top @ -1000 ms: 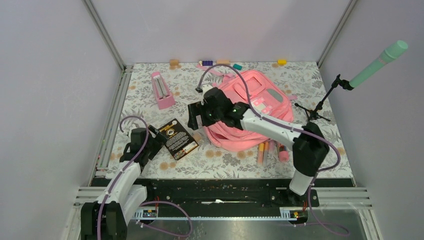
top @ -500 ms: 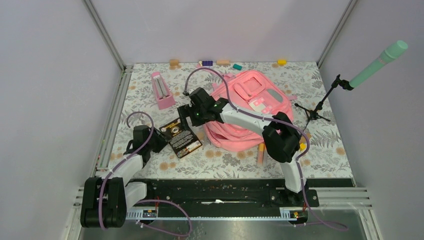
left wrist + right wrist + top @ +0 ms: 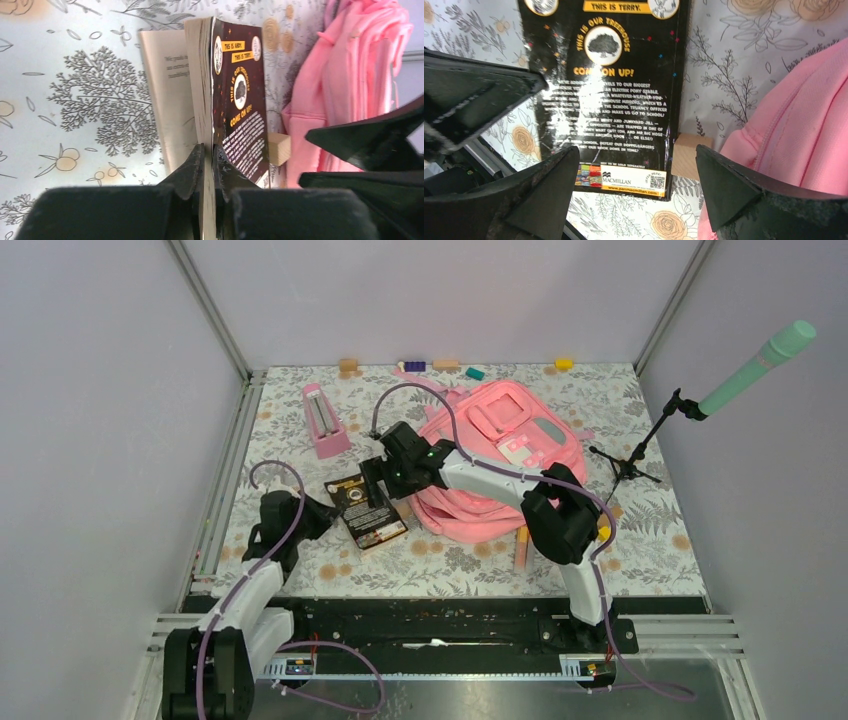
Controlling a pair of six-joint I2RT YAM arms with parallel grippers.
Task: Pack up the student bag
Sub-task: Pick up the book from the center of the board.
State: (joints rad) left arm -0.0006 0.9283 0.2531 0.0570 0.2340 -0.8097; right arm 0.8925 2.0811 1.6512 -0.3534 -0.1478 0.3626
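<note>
One student bag, one book and two arms share the flowered table. The pink bag lies flat just right of the book, with its front pockets facing up. Its long axis runs on a diagonal, from the near corner beside the book away to the far right; which end is the top I cannot tell. The book has a black back cover with yellow print. The left gripper, at the book's near-left edge, is clenched on that edge, with the cover and pages pinched between its fingers while another leaf hangs loose to one side. The right gripper hovers over the book's far-right part with its jaws spread wide, holding nothing. One wooden block sits just beside the book's right edge, between book and bag. One pink triangular stand stands beyond the book to the far left. Well beyond the book, along the far wall, lie five small blocks: an orange block, a blue block, a peach block, a teal block and a yellow block. One tripod stand with a green microphone rises well right of the book, past the bag.
</note>
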